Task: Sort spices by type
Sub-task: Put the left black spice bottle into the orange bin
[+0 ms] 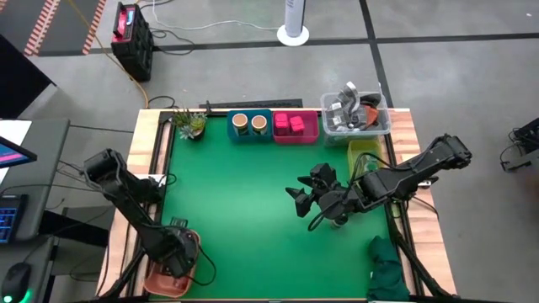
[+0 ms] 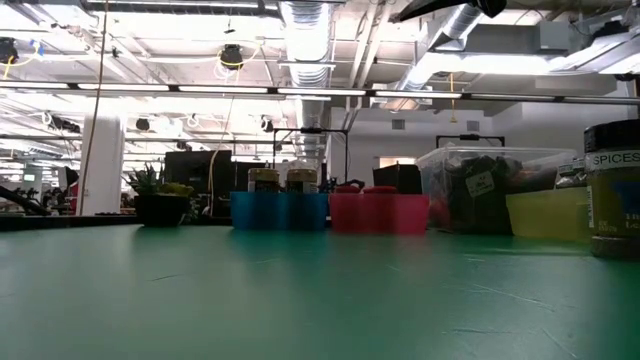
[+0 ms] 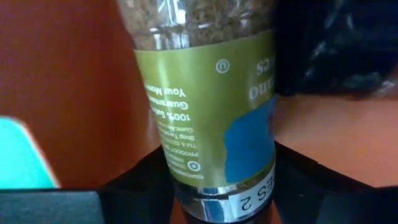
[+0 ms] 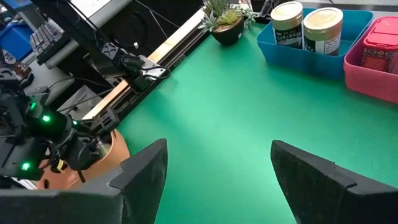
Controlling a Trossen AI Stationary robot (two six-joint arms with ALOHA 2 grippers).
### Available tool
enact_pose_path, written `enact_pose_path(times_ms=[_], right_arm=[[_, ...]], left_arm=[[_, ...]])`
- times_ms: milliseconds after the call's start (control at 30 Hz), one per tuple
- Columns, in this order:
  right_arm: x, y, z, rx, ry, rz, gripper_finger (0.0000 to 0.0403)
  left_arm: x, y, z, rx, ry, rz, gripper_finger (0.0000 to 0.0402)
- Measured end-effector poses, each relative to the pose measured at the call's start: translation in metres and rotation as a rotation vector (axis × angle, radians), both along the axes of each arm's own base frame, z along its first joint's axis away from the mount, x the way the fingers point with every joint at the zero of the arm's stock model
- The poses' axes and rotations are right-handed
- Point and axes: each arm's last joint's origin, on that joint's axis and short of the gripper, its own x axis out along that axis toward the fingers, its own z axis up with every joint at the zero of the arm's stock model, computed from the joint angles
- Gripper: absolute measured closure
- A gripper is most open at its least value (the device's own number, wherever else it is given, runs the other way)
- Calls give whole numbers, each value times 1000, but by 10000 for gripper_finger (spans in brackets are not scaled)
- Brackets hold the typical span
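- The left gripper is down in an orange bowl at the near left corner of the green table, working on picking up a jar.
- The left wrist view shows a green-labelled spice jar filled with brownish-green flakes standing between the two dark fingers. The fingers flank its upper part closely, but I cannot tell whether they already press on it.
- The right gripper hovers over the table right of the middle with its fingers spread and nothing between them; it is waiting.
- Already sorted, by how things lie: two tan-topped jars stand in a blue bin and pink packs lie in a pink bin, both at the far edge. A yellow bin sits to the right of them, in front of a clear tub of clutter.
- Another jar stands at the right of the low view, with "SPICES" on its dark band.
- Judging from this, the next move calls for a firm squeeze on the green-labelled jar, a straight lift clear of the bowl's rim, and a carry to a bin of its own kind, likely the yellow one.
- Readable on the held jar's label, upside down in the wrist view: "100% Sat…", "Guarantee", "Your Mon…", and "PRODUCT"; a white strip near its top ends in "ES 2". No brand can be made out.
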Motion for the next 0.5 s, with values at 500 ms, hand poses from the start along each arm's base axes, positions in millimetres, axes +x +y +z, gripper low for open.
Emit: enact_pose_path(times_ms=[500], right_arm=[[0,0,0,-10,5,7,94]], left_arm=[[-12,27,52,-153,-26,175,194]])
